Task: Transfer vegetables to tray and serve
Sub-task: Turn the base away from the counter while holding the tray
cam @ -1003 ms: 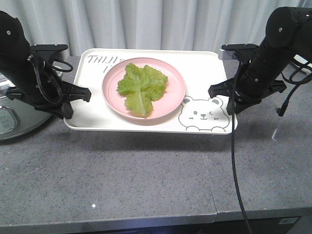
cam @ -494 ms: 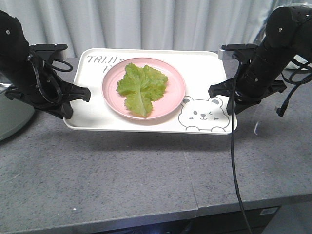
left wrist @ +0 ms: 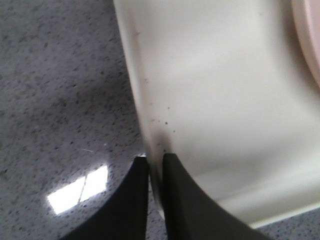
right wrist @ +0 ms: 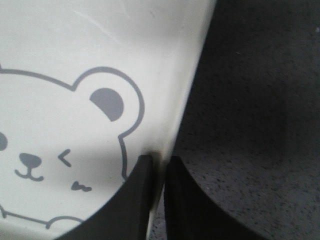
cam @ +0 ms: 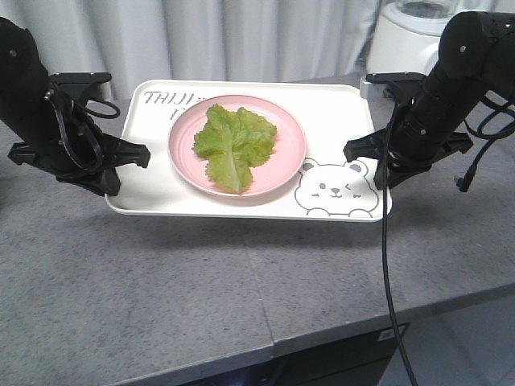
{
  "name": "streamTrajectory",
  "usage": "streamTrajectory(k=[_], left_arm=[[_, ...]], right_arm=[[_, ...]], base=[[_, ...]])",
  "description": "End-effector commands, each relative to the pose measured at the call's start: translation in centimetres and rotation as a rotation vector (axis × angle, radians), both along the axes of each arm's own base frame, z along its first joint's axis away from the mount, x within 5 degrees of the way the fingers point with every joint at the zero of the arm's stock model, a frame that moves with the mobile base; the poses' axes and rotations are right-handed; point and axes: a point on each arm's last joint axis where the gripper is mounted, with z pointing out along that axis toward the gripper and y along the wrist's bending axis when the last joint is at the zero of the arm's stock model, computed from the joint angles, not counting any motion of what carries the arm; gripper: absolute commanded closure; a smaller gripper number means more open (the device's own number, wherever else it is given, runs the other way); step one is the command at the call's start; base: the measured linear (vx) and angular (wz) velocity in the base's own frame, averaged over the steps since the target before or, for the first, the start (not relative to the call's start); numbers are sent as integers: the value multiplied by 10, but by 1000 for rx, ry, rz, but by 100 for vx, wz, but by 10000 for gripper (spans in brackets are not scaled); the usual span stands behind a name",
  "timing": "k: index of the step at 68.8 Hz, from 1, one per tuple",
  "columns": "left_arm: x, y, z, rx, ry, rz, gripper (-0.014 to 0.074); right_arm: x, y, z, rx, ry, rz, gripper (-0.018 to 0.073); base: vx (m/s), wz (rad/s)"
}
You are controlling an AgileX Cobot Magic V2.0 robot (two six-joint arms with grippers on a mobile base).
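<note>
- The left gripper (left wrist: 155, 161) is pinched narrow on the left rim of the tray (cam: 334, 112).
- The right gripper (right wrist: 159, 162) clamps the right rim beside the bear face (cam: 335, 190).
- The lettuce leaf (cam: 233, 141) lies on the pink plate (cam: 288, 157), mid-tray, between the grippers.

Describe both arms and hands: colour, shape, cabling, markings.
The left arm and right arm are matte black with rounded, bulky links. The left hand and right hand have black fingers curving to narrow tips. Looped black cables sit at each wrist; one long cable hangs from the right arm. No markings visible.
</note>
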Motion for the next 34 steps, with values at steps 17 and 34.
streamTrajectory(k=[17,34], left_arm=[[-7,-8,35,-93,-138,-27,604],[-7,-8,35,-93,-138,-27,604]], right_arm=[[-7,4,32,40,-118,44,564],[-7,4,32,40,-118,44,564]], base=[[1,-32],[1,-31]])
